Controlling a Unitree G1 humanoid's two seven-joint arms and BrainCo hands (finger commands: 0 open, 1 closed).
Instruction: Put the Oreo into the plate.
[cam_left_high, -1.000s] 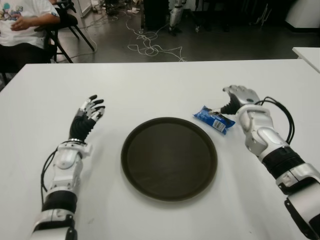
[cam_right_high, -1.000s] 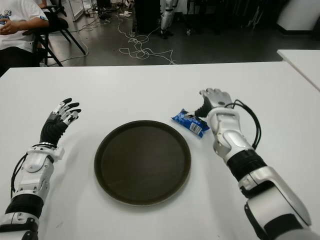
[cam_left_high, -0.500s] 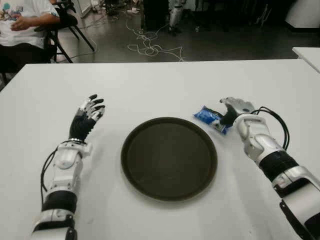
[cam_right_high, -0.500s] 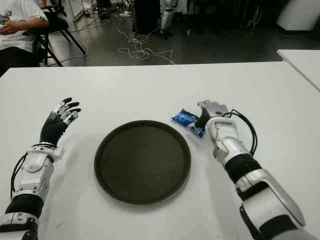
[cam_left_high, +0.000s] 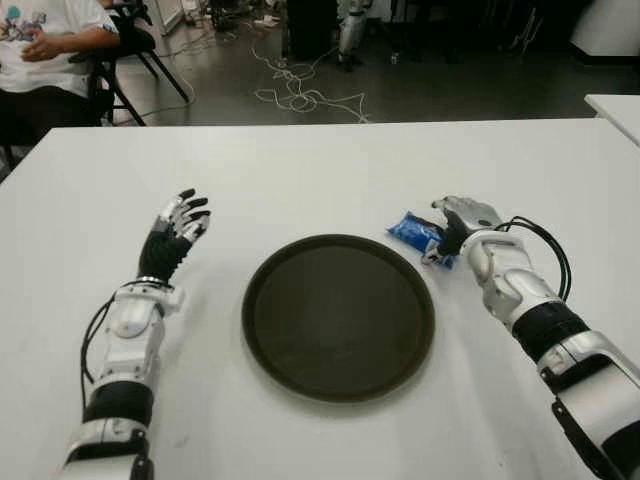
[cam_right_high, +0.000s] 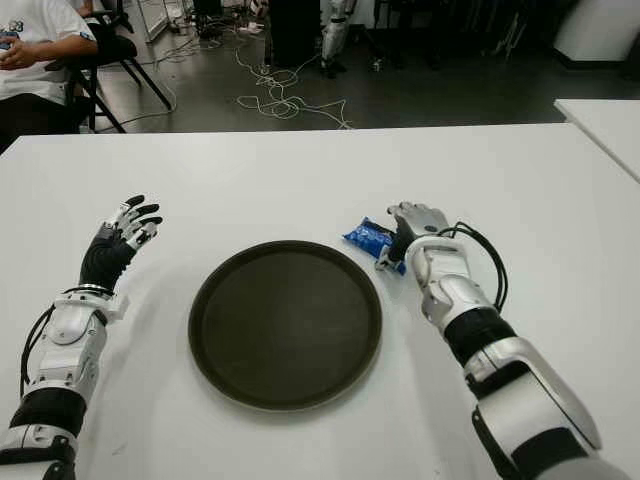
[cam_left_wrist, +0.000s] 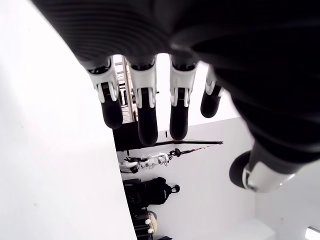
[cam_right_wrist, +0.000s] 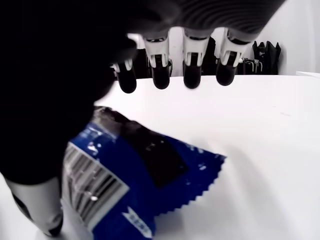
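Observation:
The Oreo, a blue packet (cam_left_high: 413, 231), lies flat on the white table (cam_left_high: 300, 170) just past the right rim of the dark round plate (cam_left_high: 338, 320). My right hand (cam_left_high: 452, 222) hovers low over the packet's right end. In the right wrist view its fingers (cam_right_wrist: 161, 75) stretch out above the packet (cam_right_wrist: 135, 175), with the thumb down beside the near end; they are not closed on it. My left hand (cam_left_high: 176, 228) shows to the left of the plate, fingers (cam_left_wrist: 145, 110) spread and holding nothing.
A person (cam_left_high: 45, 45) sits on a chair beyond the table's far left corner. Cables (cam_left_high: 300, 95) lie on the floor behind the table. A second white table's corner (cam_left_high: 618, 105) shows at the far right.
My right hand has drawn back and come down over the packet's right end, now covering it. The left hand and the plate have not moved.

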